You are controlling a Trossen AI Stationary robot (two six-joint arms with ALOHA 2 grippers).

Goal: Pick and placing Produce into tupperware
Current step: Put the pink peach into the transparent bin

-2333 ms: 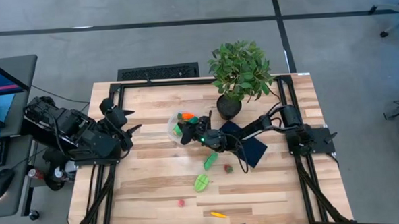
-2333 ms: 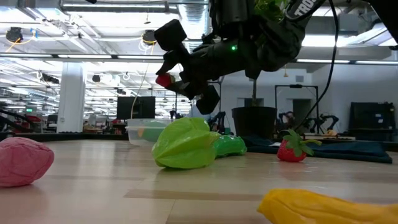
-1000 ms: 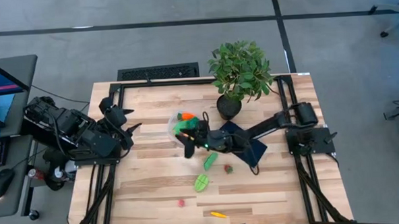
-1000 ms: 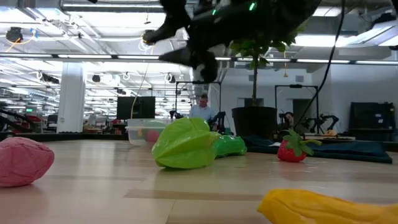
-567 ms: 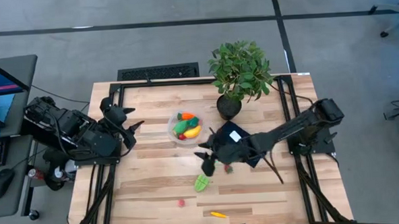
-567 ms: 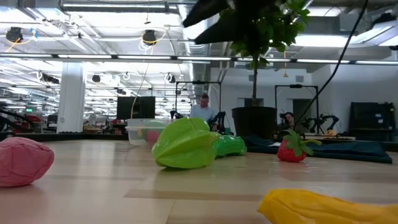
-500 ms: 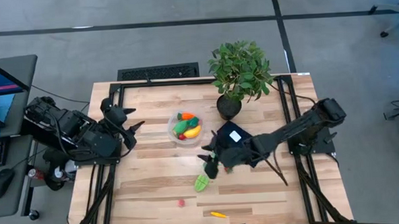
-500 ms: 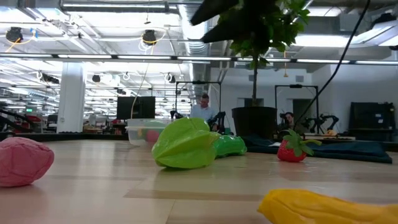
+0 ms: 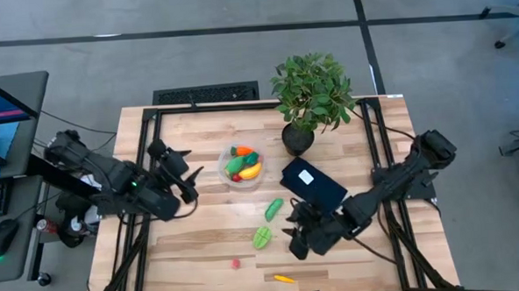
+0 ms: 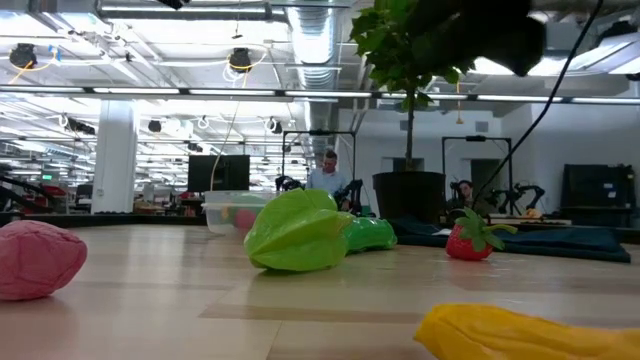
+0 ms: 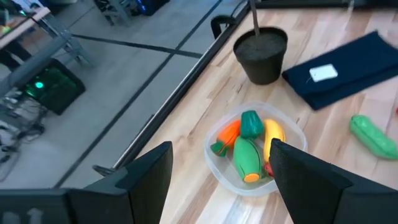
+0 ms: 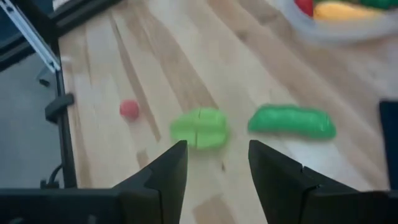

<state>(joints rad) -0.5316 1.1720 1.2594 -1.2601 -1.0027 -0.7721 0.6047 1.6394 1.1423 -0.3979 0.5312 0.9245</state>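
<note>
Your right tool (image 9: pixel 300 240) hangs released over the near half of the counter (image 9: pixel 202 244), its fingers spread with nothing between them. In its wrist view the light green ridged fruit (image 12: pixel 199 129) sits centred in the gap ahead of the fingers, with the green cucumber (image 12: pixel 292 121) just beside it and a small red berry (image 12: pixel 129 109) on the fruit's other side, further off.

From above, that ridged fruit (image 9: pixel 262 238) lies just beside the tool, toward the left arm's side of the counter, so the right arm is clearly the nearer one. It looks like your next pick. Its long axis appears to run roughly across the line of approach, so I'd judge the fingers need to straddle its short width.

The tupperware (image 9: pixel 226 171) stands toward the far side, near the plant pot (image 9: pixel 297 139), already holding 4 or so pieces, including an orange carrot (image 11: pixel 227 133) and a yellow banana (image 11: pixel 272 135). The cucumber (image 9: pixel 274 208) lies between the fruit and the tupperware.

Your left tool (image 9: pixel 186 173) is moving, released, at the counter's left edge, facing the tupperware.

Still loose: a strawberry (image 10: pixel 470 236), largely hidden from above by the right arm, and a small yellow-orange piece (image 9: pixel 284 278) at the near edge.
</note>
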